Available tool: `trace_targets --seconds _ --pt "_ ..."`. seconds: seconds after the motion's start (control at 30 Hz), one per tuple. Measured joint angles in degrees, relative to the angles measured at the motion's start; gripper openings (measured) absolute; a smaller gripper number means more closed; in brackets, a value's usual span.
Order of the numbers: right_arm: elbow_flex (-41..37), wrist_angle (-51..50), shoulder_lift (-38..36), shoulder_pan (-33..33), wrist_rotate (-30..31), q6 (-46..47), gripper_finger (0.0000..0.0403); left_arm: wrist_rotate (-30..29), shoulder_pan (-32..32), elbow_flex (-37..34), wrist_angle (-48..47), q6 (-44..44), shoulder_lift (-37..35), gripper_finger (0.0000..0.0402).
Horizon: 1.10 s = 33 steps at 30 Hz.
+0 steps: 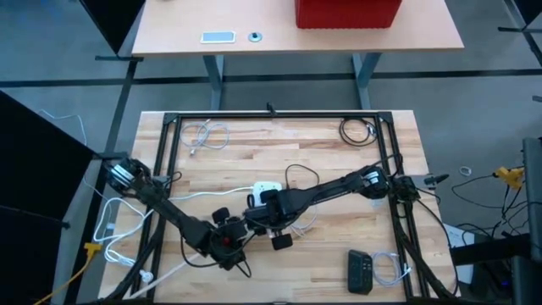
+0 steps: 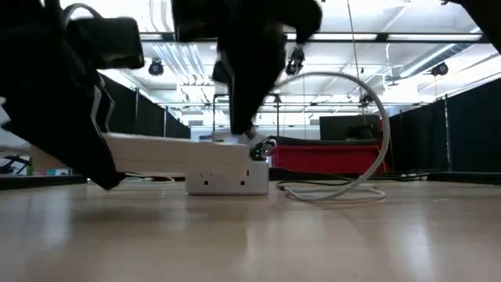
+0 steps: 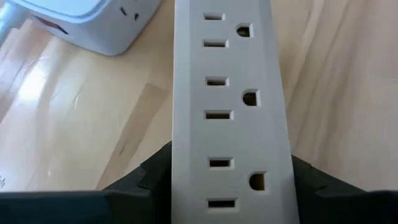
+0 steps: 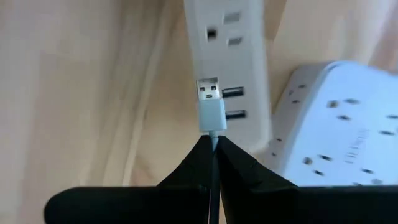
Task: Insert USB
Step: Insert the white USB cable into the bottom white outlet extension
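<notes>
Pinching USB plug (image 4: 210,99), right claw (image 4: 212,144) over power strip (image 4: 229,56).

Two grippers: the left gripper (image 3: 230,186) is clamped around one long white power strip (image 3: 227,93), and the right gripper (image 4: 212,152) pinches the cable of one USB plug (image 4: 209,93). The strip shows three outlets (image 3: 217,81) in the left wrist view and two USB ports (image 4: 231,102) in the right wrist view. One white adapter block (image 4: 336,124) lies beside it.

In the high view there is:
- one white cable coil (image 1: 207,135) at upper left
- one black coil (image 1: 357,131) at upper right
- one black device (image 1: 360,271) at lower right, with what looks like one more white cable (image 1: 387,269) beside it

The desk (image 1: 169,34) along the top edge holds one red box (image 1: 347,13), one flat phone-like slab (image 1: 218,36) and one small round thing (image 1: 255,36).
</notes>
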Motion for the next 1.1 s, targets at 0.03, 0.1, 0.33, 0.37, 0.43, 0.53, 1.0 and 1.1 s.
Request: trace_targets --seconds 0.03,0.1,0.33,0.37,0.43,0.53,1.0,1.1 --pt "0.82 -0.69 -0.50 0.00 0.12 0.19 0.0000 0.29 0.02 -0.36 0.69 -0.06 0.56 0.0171" --pt "2.94 -3.29 -0.79 0.02 0.27 0.81 0.0000 0.87 0.02 -1.01 2.59 -0.18 1.39 0.0171" --pt "7.42 -8.42 -0.74 0.13 0.52 0.93 0.0000 1.49 0.02 -1.37 7.70 -1.10 2.18 0.0171" --pt "7.98 -7.99 -0.73 0.18 0.55 0.93 0.0000 1.45 0.02 -1.34 8.07 -1.12 2.18 0.0171" --pt "9.11 -7.06 -0.73 0.28 0.59 0.97 0.0000 1.37 0.02 -1.26 8.80 -1.15 2.18 0.0171" --pt "10.19 -4.79 -0.73 0.31 0.51 1.62 0.0000 1.45 0.02 -0.96 9.17 -1.16 2.18 0.0171" --pt "11.94 -1.33 -0.84 0.78 0.22 0.64 0.0000 2.47 0.08 -0.87 9.28 -1.29 2.12 0.0171" --pt "11.90 -1.48 -0.20 0.76 0.26 -0.43 0.0000 2.58 0.08 -0.87 9.28 -1.37 2.12 0.0171"
